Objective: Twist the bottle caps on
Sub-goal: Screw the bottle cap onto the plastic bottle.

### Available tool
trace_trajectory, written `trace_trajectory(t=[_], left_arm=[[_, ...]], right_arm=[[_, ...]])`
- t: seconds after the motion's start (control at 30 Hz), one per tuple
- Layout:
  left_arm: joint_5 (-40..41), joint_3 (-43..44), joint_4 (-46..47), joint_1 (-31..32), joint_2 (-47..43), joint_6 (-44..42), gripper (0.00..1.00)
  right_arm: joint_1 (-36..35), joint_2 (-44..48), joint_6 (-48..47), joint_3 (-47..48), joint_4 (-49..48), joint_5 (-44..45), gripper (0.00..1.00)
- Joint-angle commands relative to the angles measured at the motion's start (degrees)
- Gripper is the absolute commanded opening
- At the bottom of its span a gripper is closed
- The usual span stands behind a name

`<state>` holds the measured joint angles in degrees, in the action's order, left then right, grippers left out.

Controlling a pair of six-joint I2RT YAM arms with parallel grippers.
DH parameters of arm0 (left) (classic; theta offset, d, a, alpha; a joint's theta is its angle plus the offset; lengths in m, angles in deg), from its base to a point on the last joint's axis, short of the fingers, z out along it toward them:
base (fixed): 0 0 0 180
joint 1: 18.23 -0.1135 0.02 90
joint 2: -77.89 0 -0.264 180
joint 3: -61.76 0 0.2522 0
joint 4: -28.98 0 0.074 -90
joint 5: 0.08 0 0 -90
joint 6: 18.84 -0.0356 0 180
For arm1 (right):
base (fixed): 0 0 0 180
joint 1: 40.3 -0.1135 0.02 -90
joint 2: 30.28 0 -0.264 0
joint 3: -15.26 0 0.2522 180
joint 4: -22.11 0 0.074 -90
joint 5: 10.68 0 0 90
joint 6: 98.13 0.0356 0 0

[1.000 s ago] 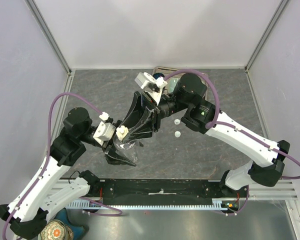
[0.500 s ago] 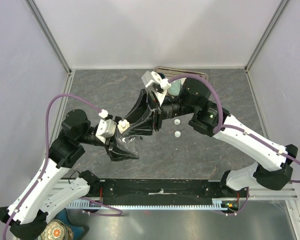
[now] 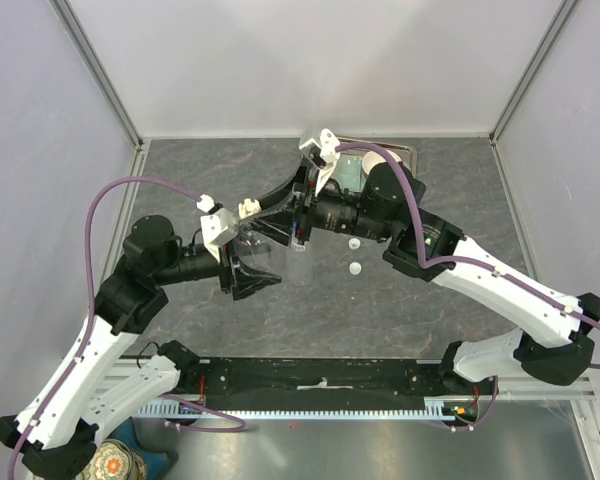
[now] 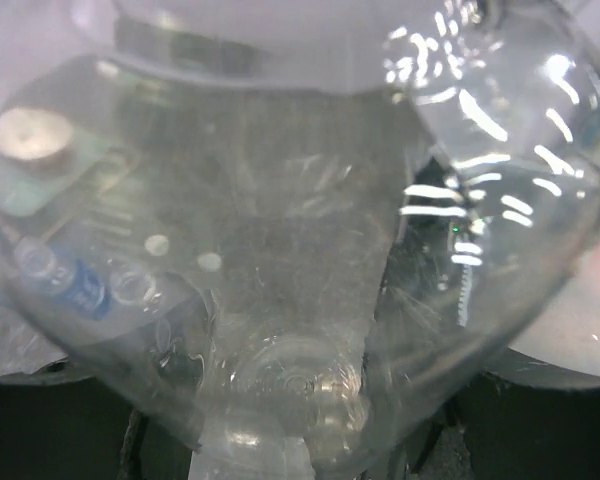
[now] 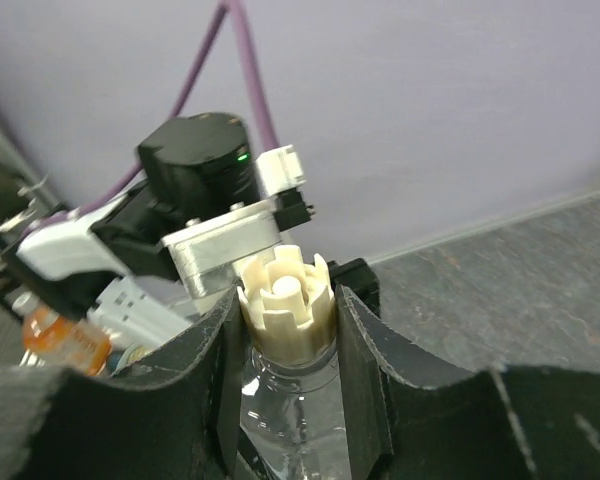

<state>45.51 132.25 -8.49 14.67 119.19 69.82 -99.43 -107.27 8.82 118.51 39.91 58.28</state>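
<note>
My right gripper (image 5: pixel 285 300) is shut on a ribbed cream bottle cap (image 5: pixel 284 303) that sits on the neck of a clear bottle (image 5: pixel 302 420). In the top view the cap (image 3: pixel 247 209) is at the tips of the right gripper (image 3: pixel 258 211), and the bottle (image 3: pixel 276 246) hangs below it above the table. My left gripper (image 3: pixel 248 278) is shut on the bottle's lower body. The bottle (image 4: pixel 300 250) fills the left wrist view, with the left fingers showing at the bottom corners. Two loose white caps (image 3: pixel 354 243) (image 3: pixel 355 268) lie on the table to the right; they also show through the bottle (image 4: pixel 157 243) (image 4: pixel 209 262).
A metal tray (image 3: pixel 407 152) stands at the back of the table behind the right arm. A blue-labelled bottle (image 4: pixel 72 283) shows through the held bottle. An orange-filled bottle (image 5: pixel 65 342) lies at the left of the right wrist view. Grey walls close in three sides.
Both grippers have moved toward the back of the table with the bottle and cap between them. The bottle stands more upright.
</note>
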Motion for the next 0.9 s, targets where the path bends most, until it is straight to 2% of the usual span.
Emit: trace_trajectory(t=[0.0, 0.03, 0.13, 0.17, 0.23, 0.3, 0.33, 0.37, 0.57, 0.7, 0.8, 0.83, 0.87], left_arm=[[3.4, 5.1, 7.9, 0.3, -1.7, -0.5, 0.13], [4.5, 5.1, 7.9, 0.3, -1.7, -0.5, 0.13], [8.5, 5.3, 7.4, 0.3, -1.9, -1.1, 0.13], [10.6, 5.3, 7.0, 0.2, -1.8, -1.5, 0.13], [12.8, 5.1, 6.7, 0.2, -1.8, -1.9, 0.13], [15.9, 4.9, 6.3, 0.2, -1.8, -2.6, 0.14], [16.6, 4.9, 6.1, 0.2, -1.9, -2.9, 0.13], [17.0, 4.8, 5.8, 0.2, -1.8, -3.6, 0.14], [16.1, 3.5, 5.5, 0.1, -2.9, -2.9, 0.13], [15.5, 2.9, 5.6, 0.1, -2.8, -2.1, 0.13], [14.4, 2.8, 5.9, 0.2, -2.7, -1.1, 0.14], [13.0, 2.8, 5.9, 0.1, -2.6, -0.9, 0.14], [12.1, 2.7, 5.9, 0.1, -2.4, -0.4, 0.14]], right_arm=[[-0.4, -4.8, 3.6, -2.0, 7.8, 22.1, 0.00], [-1.5, -5.3, 4.2, -1.7, 8.1, 28.1, 0.00], [-5.7, -8.1, 4.3, 2.0, 11.8, 38.0, 0.00], [-7.4, -10.5, 3.1, 3.8, 13.4, 45.8, 0.00], [-11.2, -13.2, 2.1, 10.2, 18.6, 51.9, 0.06], [-12.9, -17.2, 1.5, 17.4, 24.3, 57.5, 0.18], [-13.6, -18.0, 1.5, 19.1, 25.6, 57.9, 0.28], [-13.7, -18.5, 1.7, 20.4, 26.5, 57.8, 0.51], [-12.9, -10.5, -2.4, 19.9, 23.5, 47.3, 0.84], [-8.5, -5.4, -6.2, 19.1, 27.0, 32.9, 0.93], [-4.1, -1.9, -9.7, 17.0, 29.6, 12.9, 0.93], [-3.4, -1.1, -11.1, 16.4, 30.2, 1.2, 0.93], [-3.0, 0.7, -14.3, 15.5, 30.5, -2.7, 0.91]])
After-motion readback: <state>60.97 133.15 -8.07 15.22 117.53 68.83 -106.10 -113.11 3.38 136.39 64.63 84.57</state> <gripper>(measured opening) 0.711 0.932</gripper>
